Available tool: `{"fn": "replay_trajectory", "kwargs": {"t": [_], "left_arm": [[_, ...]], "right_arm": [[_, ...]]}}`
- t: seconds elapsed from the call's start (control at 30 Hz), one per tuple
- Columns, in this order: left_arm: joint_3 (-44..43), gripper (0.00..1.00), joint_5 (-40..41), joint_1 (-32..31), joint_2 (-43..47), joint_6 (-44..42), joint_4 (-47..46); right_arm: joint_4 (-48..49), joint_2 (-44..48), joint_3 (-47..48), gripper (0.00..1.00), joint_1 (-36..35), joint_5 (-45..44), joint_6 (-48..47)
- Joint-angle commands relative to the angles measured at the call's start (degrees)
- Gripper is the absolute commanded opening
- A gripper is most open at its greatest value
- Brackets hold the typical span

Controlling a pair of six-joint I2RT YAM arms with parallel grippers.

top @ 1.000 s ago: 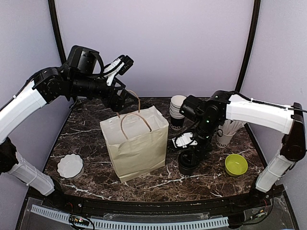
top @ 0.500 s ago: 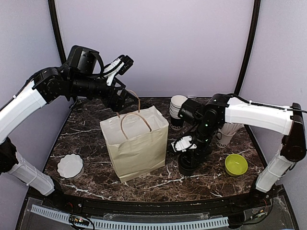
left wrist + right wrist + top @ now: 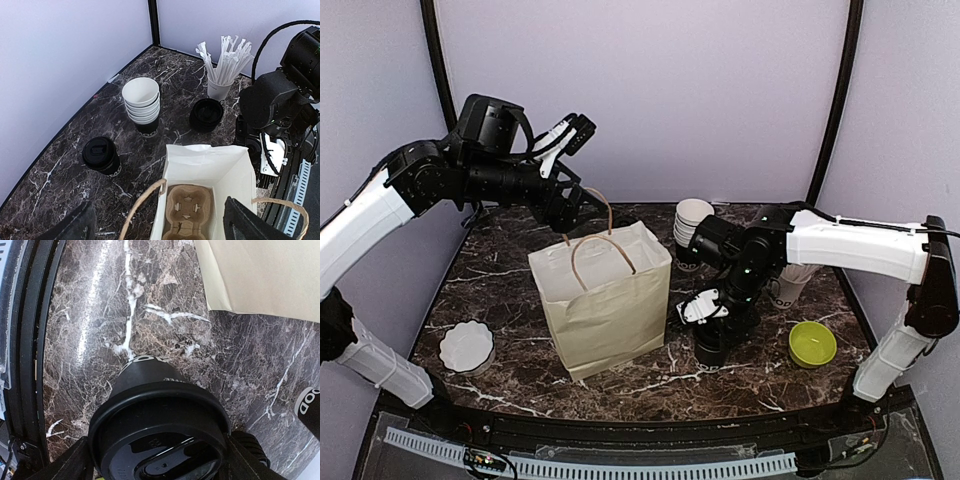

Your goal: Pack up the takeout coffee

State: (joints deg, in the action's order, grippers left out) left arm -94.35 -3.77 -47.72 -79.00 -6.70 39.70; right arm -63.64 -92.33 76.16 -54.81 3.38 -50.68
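Straddling black-lidded paper cup (image 3: 150, 405), right claw (image 3: 160, 459), grip unclear; left claw (image 3: 160, 223) wide over creased kraft bag (image 3: 227, 170).

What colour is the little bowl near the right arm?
The bowl is lime green, clearest in the top external view.

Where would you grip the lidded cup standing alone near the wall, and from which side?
Probably the paper wall of the lidded cup just under its lid, coming from above and straddling it: it stands upright and apart, and the wider lid rim should resist slipping.
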Motion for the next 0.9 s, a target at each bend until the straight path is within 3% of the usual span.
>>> {"fn": "replay_trajectory", "kwargs": {"t": [0.0,0.1,0.47,0.63,0.87], "left_arm": [[-0.84,0.90,-1.15,0.33,2.31,0.89,0.85],[-0.84,0.90,-1.48,0.33,2.16,0.82,0.78],[-0.36,0.91,-1.74,0.35,1.65,-0.09,0.64],[0.18,0.91,-1.55,0.35,1.63,-0.24,0.31],[0.65,0.91,-1.42,0.38,1.44,-0.38,0.08]], "right_arm": [[-4.03,-0.30,0.92,0.90,-0.56,1.13,0.31],[-5.10,0.66,2.00,0.98,-0.54,2.92,0.01],[-4.98,1.08,5.45,0.99,0.09,5.43,1.63],[-5.23,1.08,4.49,0.84,0.10,3.33,-0.39],[-4.95,1.15,2.44,0.83,0.03,2.49,-0.48]]}}
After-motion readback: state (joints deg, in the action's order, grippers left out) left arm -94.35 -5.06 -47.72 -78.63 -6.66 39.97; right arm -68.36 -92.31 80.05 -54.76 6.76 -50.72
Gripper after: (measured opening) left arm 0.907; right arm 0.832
